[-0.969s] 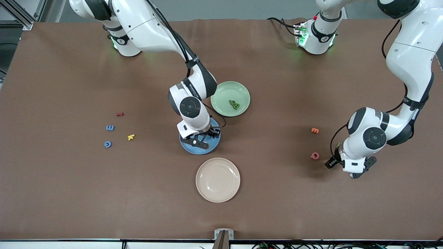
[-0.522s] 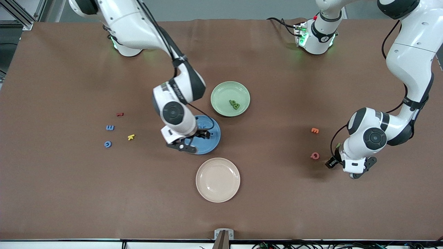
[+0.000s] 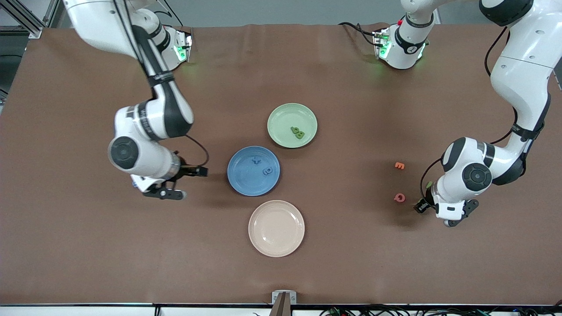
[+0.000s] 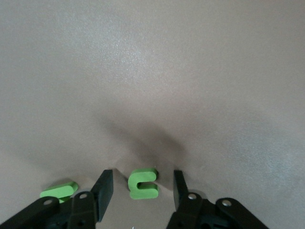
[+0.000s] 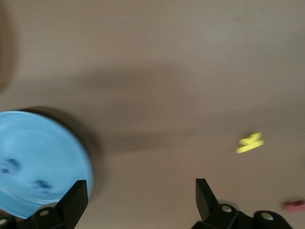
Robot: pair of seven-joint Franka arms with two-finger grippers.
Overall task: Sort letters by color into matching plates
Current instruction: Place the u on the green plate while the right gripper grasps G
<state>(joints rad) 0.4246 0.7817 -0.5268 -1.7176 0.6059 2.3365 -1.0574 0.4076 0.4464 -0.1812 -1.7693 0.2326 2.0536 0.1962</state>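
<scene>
Right gripper: hanging above bare table toward the right arm's end, beside the blue plate; fingers standing wide apart, gripping nothing.
Left gripper: sitting low at the left arm's end of the table; fingers parted, straddling a green letter lying flat on the table, not yet pinching it.
Second green letter: lying just beside that one, partly cut off by a finger in the left wrist view.
Blue plate: carrying two blue letters; shapes hard to make out.
Green plate: sitting farther from the camera than the blue plate, holding two green letters touching each other.
Cream plate: lying nearest the camera.
Orange letter and pink letter: lying near the left gripper.
Yellow letter: showing only as a blur in the right wrist view; a red shape is being cut off at the frame's edge.
</scene>
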